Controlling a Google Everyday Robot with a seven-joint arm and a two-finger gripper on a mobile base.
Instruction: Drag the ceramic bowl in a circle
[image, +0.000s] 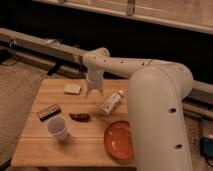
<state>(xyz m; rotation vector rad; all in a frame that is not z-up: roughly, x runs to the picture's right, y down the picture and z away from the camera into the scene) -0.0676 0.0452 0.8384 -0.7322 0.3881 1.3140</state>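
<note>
The gripper (94, 91) hangs at the far side of the wooden table (85, 146), pointing down over bare wood between a pale block (72, 89) on one side and a small white bottle (112, 102) lying on the other. Its jaws are spread part open, and nothing appears to be held in it. The ceramic bowl (119, 139) sits well apart from it at the near edge of the table, upright and apparently empty, with its outer side hidden behind the robot's thick white arm (160, 115). Nearer the middle lie a dark reddish-brown item (80, 116), a dark flat bar (49, 112) and a white cup (57, 128). The cup stands near the bowl but does not touch it. By my reading the task is at the approach step: the bowl is not yet contacted and no dragging has begun. The next move calls for bringing the gripper across the table, past the bottle, down onto the bowl's rim or inside wall. The hold must be firm enough to slide the bowl round. The circle should be tight, since the cup, the reddish item and the table edge all lie close.
</note>
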